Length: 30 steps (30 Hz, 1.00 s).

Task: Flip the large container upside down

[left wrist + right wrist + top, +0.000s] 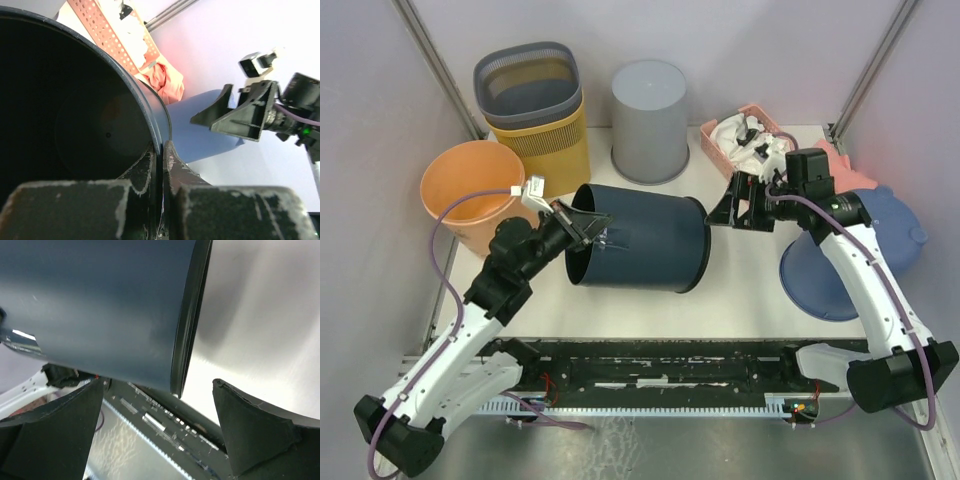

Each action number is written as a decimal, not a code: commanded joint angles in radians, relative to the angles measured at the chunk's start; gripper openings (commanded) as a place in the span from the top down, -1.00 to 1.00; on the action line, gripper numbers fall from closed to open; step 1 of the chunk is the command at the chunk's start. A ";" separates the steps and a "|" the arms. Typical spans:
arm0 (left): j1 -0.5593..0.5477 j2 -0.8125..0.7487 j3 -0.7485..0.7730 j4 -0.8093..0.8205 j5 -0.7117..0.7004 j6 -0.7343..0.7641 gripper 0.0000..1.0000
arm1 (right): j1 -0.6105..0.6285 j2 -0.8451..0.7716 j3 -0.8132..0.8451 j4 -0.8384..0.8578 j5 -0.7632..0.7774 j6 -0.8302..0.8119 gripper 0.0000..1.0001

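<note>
The large dark navy container lies on its side mid-table, its open mouth facing left. My left gripper is shut on the upper rim of that mouth. In the left wrist view the fingers pinch the rim, one inside and one outside, with the dark interior to the left. My right gripper is open and empty just right of the container's closed end. In the right wrist view its jaws stand wide apart, and the container's wall and end edge lie ahead of them, untouched.
An orange bucket stands at the left. A yellow bin with a grey mesh top and a grey cylinder stand at the back. A pink basket of white items and a blue container are at the right. A black rail runs along the near edge.
</note>
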 commanded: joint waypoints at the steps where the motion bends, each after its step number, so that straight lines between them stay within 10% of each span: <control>1: 0.021 -0.040 -0.106 -0.040 0.001 0.065 0.95 | -0.004 -0.034 -0.091 0.144 -0.171 0.050 -0.97; 17: 0.024 -0.088 -0.179 -0.085 -0.018 0.076 0.95 | -0.004 0.076 -0.320 0.599 -0.339 0.288 -0.74; 30: 0.023 -0.037 -0.234 -0.042 -0.010 0.068 0.95 | -0.004 0.092 -0.348 0.713 -0.397 0.379 0.16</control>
